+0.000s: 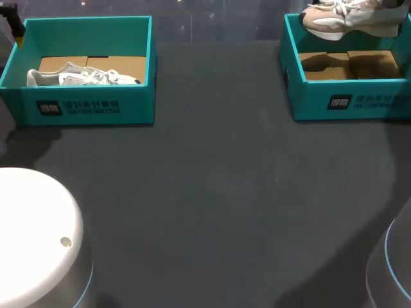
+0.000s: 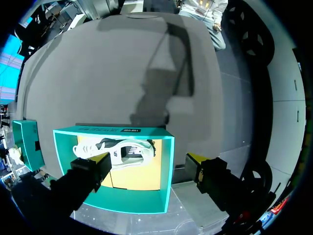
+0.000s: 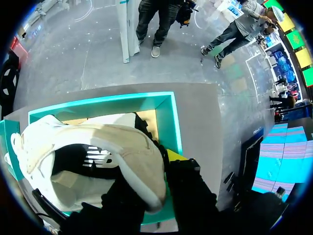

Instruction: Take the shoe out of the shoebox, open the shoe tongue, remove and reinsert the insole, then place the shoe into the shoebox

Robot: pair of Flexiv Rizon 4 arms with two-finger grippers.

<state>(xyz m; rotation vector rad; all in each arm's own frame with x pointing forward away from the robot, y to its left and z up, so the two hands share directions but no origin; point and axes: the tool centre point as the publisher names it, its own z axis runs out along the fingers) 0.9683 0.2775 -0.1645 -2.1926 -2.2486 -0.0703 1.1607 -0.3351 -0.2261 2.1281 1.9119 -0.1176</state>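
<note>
A white and grey shoe (image 1: 83,77) lies on its side in the left teal shoebox (image 1: 90,109). My left gripper (image 2: 149,160) hangs open above that box's far edge, the shoe (image 2: 120,151) under and ahead of its fingers; in the head view it shows only at the far left corner (image 1: 15,31). A beige and white shoe (image 1: 350,19) hangs over the right teal shoebox (image 1: 347,99). My right gripper (image 3: 159,169) is shut on this shoe (image 3: 93,156) at its heel end, one yellow fingertip (image 3: 176,155) showing beside it. The right box's brown floor is bare.
Both boxes stand at the table's far edge, left and right. Dark table surface (image 1: 218,192) spreads between and in front of them. My arms' round bases sit at the near corners, white at left (image 1: 32,231), grey at right (image 1: 392,269).
</note>
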